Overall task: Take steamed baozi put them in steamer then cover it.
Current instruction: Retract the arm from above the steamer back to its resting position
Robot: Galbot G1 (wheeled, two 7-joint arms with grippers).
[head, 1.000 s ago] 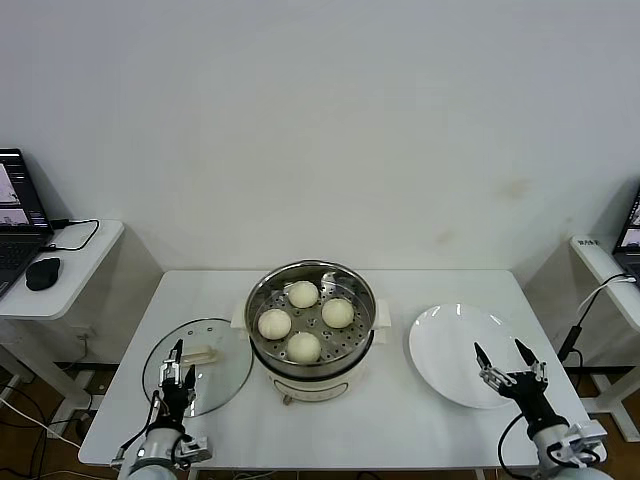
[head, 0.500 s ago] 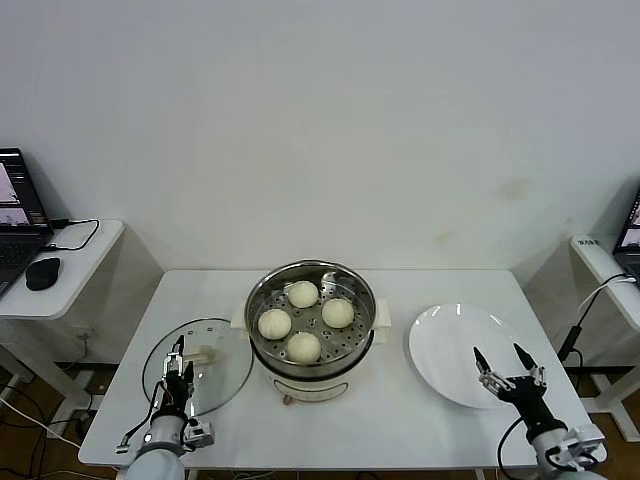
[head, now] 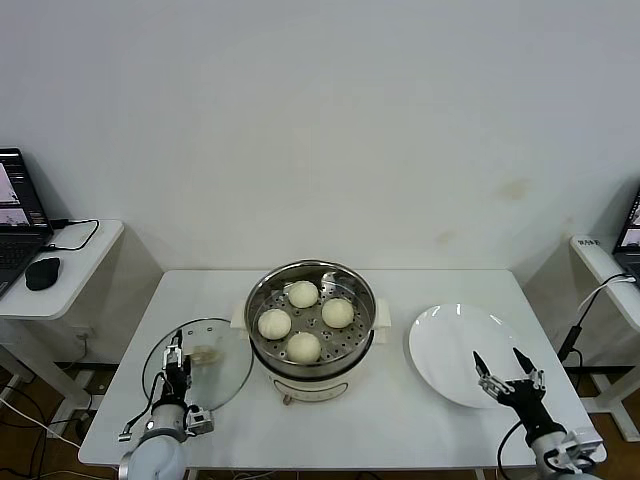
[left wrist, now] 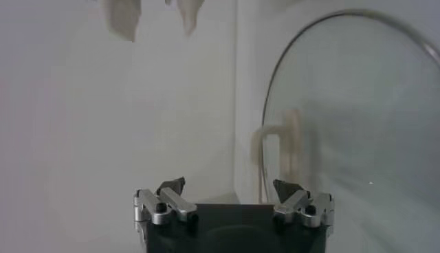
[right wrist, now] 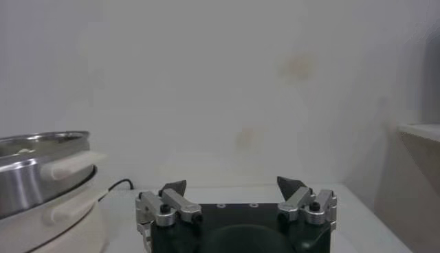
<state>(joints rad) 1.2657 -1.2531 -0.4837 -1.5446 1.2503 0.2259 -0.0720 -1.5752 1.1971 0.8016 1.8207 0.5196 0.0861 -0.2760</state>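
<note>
Cover handling: the cover point(head: 197, 365) was glass in a metal rim, so probably rigid, fairly heavy for its size, slick on the pane and breakable if dropped or knocked against steel. The sound place to grip looked to be the cream handle point(head: 205, 354), a raised bar at the middle of the pane; the flat glass offered nothing for fingers to close on.

Cover look: round, clear, thin bright rim, lying flat on the table point(head: 420, 420) with its handle up. Through the left wrist camera it appeared as a large curved rim with the pale handle point(left wrist: 283, 141) standing ahead of the fingers.

Left gripper: the left gripper point(head: 176, 357) was over the cover's near-left part, its fingers spread apart and holding nothing. The handle was just beyond the fingertips and a little toward the steamer side, not yet between them.

Steamer: the steamer point(head: 311, 330), shiny steel on a cream base with side handles, was farther off on that gripper's inner side, close beside the cover's rim; whether the two touched could not be told.

Baozi: the four steamed baozi point(head: 304, 321), smooth, round and cream-white, were already on the perforated tray inside, spaced apart. They looked soft and light.

Right gripper: the right gripper point(head: 506, 371) was parked with fingers spread and empty, over the near edge of the white plate point(head: 450, 340).

Judgement: only the covering seemed left; a centred grip on the handle would keep the pane level.
</note>
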